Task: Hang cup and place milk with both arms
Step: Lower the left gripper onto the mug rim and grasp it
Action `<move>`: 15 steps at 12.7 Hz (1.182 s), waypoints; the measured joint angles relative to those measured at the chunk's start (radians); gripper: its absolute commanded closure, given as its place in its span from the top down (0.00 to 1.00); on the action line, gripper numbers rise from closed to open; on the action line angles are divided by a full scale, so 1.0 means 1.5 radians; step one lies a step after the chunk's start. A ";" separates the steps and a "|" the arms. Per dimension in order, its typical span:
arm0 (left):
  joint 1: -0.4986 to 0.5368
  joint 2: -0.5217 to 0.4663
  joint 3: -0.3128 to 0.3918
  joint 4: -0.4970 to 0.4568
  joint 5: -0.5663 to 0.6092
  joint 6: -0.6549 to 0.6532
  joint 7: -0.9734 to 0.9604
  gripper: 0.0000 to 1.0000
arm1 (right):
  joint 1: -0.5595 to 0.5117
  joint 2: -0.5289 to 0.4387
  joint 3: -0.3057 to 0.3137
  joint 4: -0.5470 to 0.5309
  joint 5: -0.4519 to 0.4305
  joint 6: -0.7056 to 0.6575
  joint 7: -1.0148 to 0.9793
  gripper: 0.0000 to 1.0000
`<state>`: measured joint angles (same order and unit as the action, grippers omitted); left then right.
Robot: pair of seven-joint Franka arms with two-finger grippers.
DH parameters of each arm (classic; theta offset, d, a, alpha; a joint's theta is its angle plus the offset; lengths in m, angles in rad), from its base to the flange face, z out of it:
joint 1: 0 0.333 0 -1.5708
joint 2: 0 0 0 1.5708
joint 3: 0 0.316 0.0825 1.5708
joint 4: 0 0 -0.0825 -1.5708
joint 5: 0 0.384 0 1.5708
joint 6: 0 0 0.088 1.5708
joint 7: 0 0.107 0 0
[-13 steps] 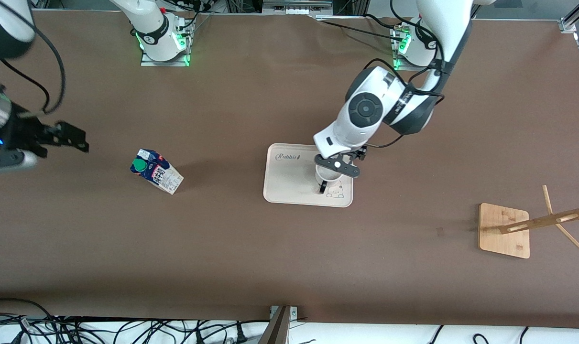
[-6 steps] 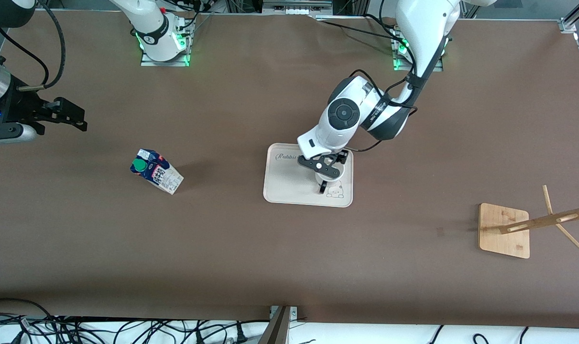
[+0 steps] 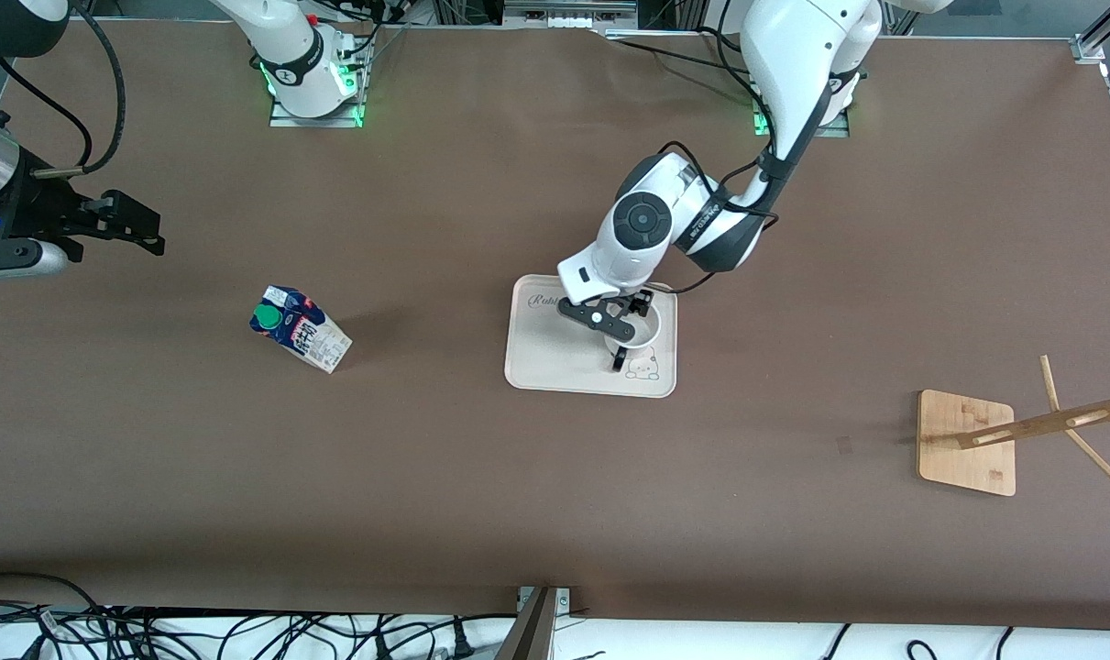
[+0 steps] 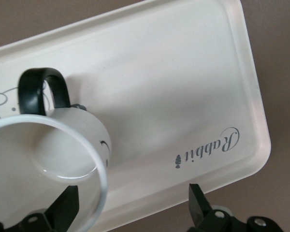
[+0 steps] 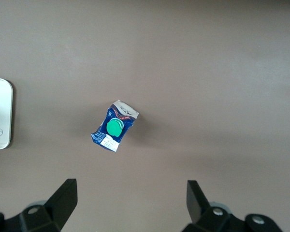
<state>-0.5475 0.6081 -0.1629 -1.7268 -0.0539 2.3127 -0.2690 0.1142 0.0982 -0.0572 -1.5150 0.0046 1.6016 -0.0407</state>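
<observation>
The white cup (image 3: 644,335) stands upright on the cream tray (image 3: 555,353), its black handle (image 4: 38,89) toward the front camera. My left gripper (image 3: 609,323) is open low over it. In the left wrist view the gripper (image 4: 133,208) straddles the cup's (image 4: 48,150) rim, one finger over the mouth and the other over the tray's (image 4: 174,96) edge. The blue and white milk (image 3: 300,328) with its green cap stands on the table toward the right arm's end. My right gripper (image 3: 142,234) is open and empty, high over the table; its wrist view (image 5: 130,203) shows the milk (image 5: 115,127) below.
A wooden cup rack (image 3: 967,442) with slanted pegs stands near the left arm's end of the table. A corner of the tray (image 5: 0,113) shows in the right wrist view. Cables lie along the table's front edge.
My left gripper has moved across the tray toward the right arm's end and come down around the cup's rim. My right gripper rose slightly a second ago and has since held still.
</observation>
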 measured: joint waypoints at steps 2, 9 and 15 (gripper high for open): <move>-0.003 0.001 0.000 0.002 0.028 0.001 -0.001 0.00 | 0.000 0.000 0.000 0.000 0.000 0.009 0.000 1.00; -0.010 -0.003 0.006 0.013 0.046 -0.003 -0.080 0.00 | 0.000 0.001 0.000 0.000 0.000 0.027 0.000 1.00; -0.031 -0.008 0.034 0.189 0.051 -0.217 -0.105 0.00 | 0.001 0.001 0.000 0.000 0.000 0.030 0.000 1.00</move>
<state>-0.5933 0.5968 -0.1123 -1.4434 0.0232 1.9874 -0.4269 0.1151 0.0994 -0.0569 -1.5155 0.0046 1.6461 -0.0410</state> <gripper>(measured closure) 0.930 0.000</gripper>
